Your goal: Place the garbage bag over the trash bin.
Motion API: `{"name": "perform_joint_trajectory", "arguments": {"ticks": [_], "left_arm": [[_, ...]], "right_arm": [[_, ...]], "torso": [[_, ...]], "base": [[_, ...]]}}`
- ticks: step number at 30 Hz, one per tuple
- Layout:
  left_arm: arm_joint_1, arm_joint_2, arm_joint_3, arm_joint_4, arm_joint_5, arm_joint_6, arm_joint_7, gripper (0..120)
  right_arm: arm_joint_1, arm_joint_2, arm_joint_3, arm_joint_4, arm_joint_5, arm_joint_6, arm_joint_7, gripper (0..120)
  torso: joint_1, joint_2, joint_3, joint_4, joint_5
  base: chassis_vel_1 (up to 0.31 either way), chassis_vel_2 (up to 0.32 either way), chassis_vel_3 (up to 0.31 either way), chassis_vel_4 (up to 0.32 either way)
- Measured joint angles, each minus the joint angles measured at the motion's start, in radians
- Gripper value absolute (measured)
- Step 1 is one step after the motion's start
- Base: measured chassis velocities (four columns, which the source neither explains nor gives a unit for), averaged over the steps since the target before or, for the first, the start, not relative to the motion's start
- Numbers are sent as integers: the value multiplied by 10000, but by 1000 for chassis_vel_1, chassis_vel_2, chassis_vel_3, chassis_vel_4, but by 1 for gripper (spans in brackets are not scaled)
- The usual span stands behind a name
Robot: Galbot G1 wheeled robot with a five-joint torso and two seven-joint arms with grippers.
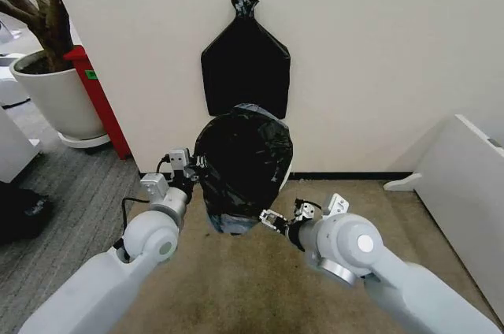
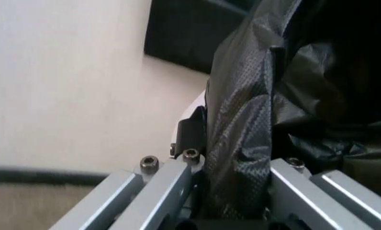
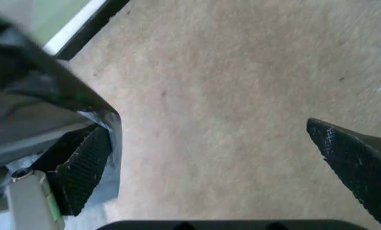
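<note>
The left tool (image 2: 235, 201) is clenched on a fold of the garbage bag (image 1: 242, 167), which hangs draped between both tools over the carpet floor (image 1: 260, 279). The right tool (image 3: 209, 153) is spread wide, one finger (image 3: 82, 167) touching the bag's edge.

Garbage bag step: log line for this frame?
bag: garbage bag draped over trash bin | left: left gripper shut on bag edge | right: right gripper open, beside bag base
</note>
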Motion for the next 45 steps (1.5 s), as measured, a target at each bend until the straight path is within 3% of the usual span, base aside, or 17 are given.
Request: {"name": "perform_joint_trajectory", "arguments": {"ticks": [4,19,26,32,45], "left_arm": [[-46,33,-143,-244,-1510,394,-776,1],[-184,15,-417,-473,-4570,1101,-2342,1],[-99,-24,-460,-440,-5214,1149,-2499,1],[-151,-203,-508,-387,-6392,1138,-2631,1],[-146,-239,-603,-533,-7613,1138,-3082,1]], "right_arm": [[-494,-166,101,-181,-1038,-384,-382,100],[-1665,-486,377,-589,-4095,-911,-1591,100],[-2053,-609,531,169,-4009,-868,-1932,100],[-2476,-793,763,919,-3420,-1174,-2412,100],[-2927,-725,881,461,-3720,-1206,-2467,100]], "torso": [[0,0,0,-1,-1],[0,0,0,0,0],[0,0,0,1,0],[0,0,0,-2,-1],[0,0,0,0,1]], "base": [[0,0,0,0],[0,0,0,0],[0,0,0,0],[0,0,0,0],[0,0,0,0]]}}
